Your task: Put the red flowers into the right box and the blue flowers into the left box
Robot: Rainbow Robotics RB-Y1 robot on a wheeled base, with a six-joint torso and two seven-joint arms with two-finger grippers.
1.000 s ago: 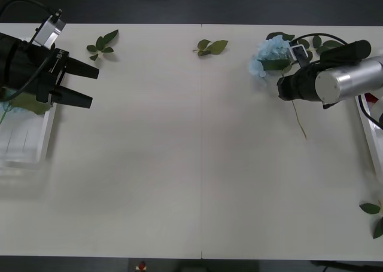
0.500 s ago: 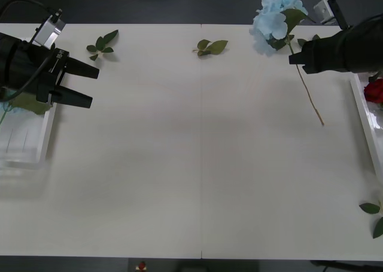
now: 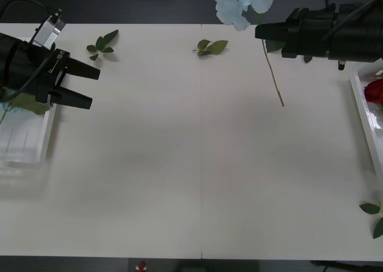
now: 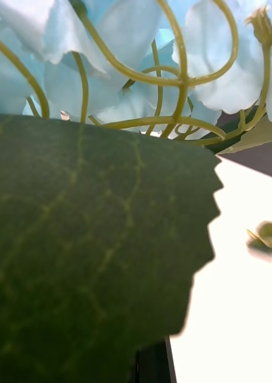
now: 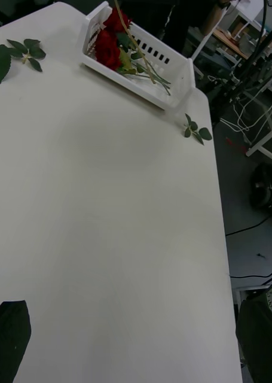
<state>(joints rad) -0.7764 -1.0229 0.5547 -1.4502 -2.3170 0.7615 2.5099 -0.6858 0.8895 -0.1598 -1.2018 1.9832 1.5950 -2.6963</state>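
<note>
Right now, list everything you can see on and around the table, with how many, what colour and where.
blue flowers: at least two, one with a pale blue head on a green stem, held in the air over the table's far right part, another in the left box.
red flowers: at least two, deep red, lying in the right box.
right box: one, white, at the table's right edge.
left box: one, white translucent, at the table's left edge; green leaves show at its far end.
leaf sprigs: four, green; far left, far middle, near right edge, and one by the right box.
table: one, white.
left gripper: black, open, above the left box.
right gripper: black, shut on the blue flower's stem.
</note>
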